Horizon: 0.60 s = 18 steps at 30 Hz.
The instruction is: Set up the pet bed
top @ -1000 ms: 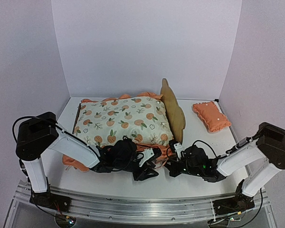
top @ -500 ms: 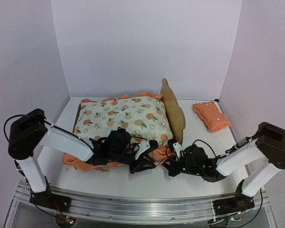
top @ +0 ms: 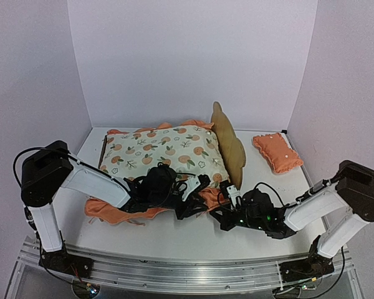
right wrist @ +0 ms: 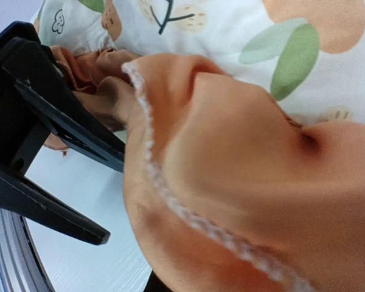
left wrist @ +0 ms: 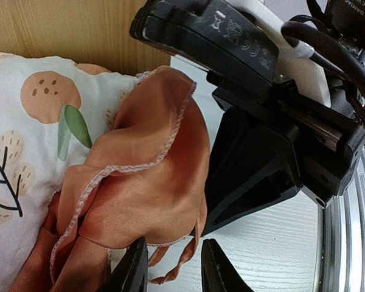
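Here, the bed: the pet bed [top: 229, 146] sits mid-table [top: 174, 240], nearer the back wall, mostly hidden under the mattress pad [top: 165, 152].
Which way: its long side runs left to right in the top view. The bumpy wooden headboard stands up at the right end.
Top view only: the whole bed, and a small orange pillow [top: 277, 152] lying apart to the right of the headboard.
Left wrist view only: light wood up close behind the pad, and the orange frill [left wrist: 146, 176] bunched up.
Right wrist view only: the frill and the pad's fruit print very close, with two black fingers of the other arm beside them.
Left gripper [left wrist: 173, 269]: at the front right corner of the pad, fingers apart, a bit of frill edge lying in the gap.
Right gripper [top: 221, 202]: closed tight, right against the frill. The frill hides its tips, so I cannot tell if it pinches any cloth.
Writing: raised letters on the right gripper's black body, upside down, too hard to read.
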Available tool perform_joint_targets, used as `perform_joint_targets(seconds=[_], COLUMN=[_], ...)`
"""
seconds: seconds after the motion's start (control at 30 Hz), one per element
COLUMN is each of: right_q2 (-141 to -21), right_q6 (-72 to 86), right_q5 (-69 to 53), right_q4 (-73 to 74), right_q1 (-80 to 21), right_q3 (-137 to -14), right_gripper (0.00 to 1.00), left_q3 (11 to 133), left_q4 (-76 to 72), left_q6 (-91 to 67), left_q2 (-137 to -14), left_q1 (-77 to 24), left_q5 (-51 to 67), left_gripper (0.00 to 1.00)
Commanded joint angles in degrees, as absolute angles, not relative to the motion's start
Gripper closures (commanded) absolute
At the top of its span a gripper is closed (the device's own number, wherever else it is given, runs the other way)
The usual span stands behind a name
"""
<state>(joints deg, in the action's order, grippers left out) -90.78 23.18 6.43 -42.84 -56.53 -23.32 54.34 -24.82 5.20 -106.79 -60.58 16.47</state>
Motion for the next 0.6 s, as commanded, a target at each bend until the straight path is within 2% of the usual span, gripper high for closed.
perform_joint_targets(seconds=[0.0,0.17,0.3,0.4,0.57], right_q2=[-89.5,-87.6,-86.0,-84.9,-81.4], right_q6=[22.3,23.1,24.0,25.5,27.4], right_q5=[5.7,8.3,10.3,11.7,10.4], right_q4=[-46.9,-47.1,-46.7,-44.7,-35.6], right_q1=[-56.3,-56.3,-56.3,-56.3,-56.3], right_q3=[-22.6,-21.1,-19.4,-18.2,-18.3], right_gripper=[1.00,1.00,1.00,1.00,1.00], left_q3=[55.2,55.1,54.1,52.3,51.4], left_q4=[-24.2,-23.1,-21.3,-22.2,-26.3], left_q6=[7.4,7.8,10.3,13.0,14.5], left_q2=[-111.1,-111.1,-108.6,-106.8,-107.0], left_q1=[-60.7,-60.7,-60.6,-60.7,-61.3], left_q5=[21.4,18.8,20.6,22.5,23.6], left_gripper=[0.68,0.76,0.78,0.76,0.67])
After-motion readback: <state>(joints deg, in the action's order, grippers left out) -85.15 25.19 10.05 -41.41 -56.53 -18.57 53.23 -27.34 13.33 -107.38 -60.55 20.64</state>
